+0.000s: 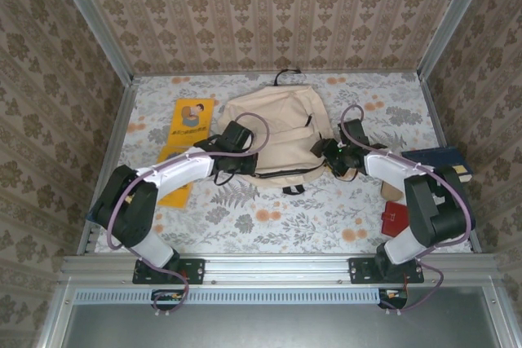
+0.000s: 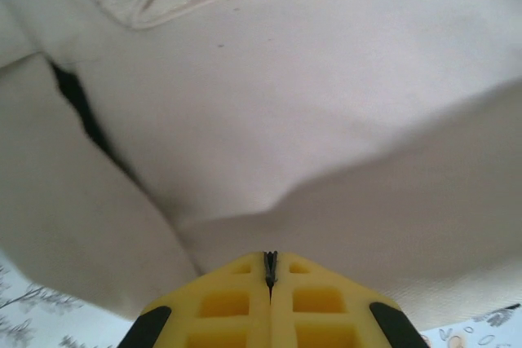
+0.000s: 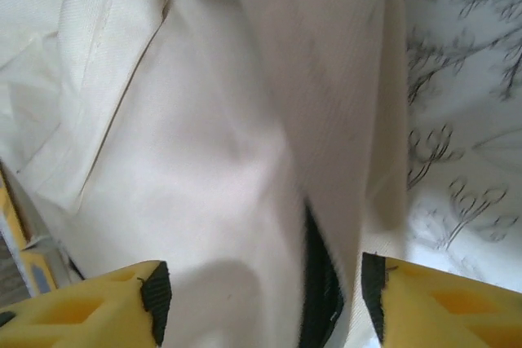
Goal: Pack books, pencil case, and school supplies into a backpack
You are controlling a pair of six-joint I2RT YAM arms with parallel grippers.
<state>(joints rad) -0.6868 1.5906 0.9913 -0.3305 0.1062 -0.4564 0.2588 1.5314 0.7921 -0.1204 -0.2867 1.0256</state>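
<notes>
Flanking the backpack (image 1: 277,132) in the middle of the counter (image 1: 269,218), the left claw (image 2: 270,260) sits shut against its fabric; the right claw (image 3: 265,283) gapes wide, empty; slack cloth may slip, shutting out the yellow book (image 1: 189,124).

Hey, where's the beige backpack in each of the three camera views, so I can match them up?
Top external: backpack just above picture centre.
Left wrist: its beige fabric spans most of the frame.
Right wrist: its fabric covers the left and middle.
Shared landmark: the floral table cover beside the backpack.
</notes>
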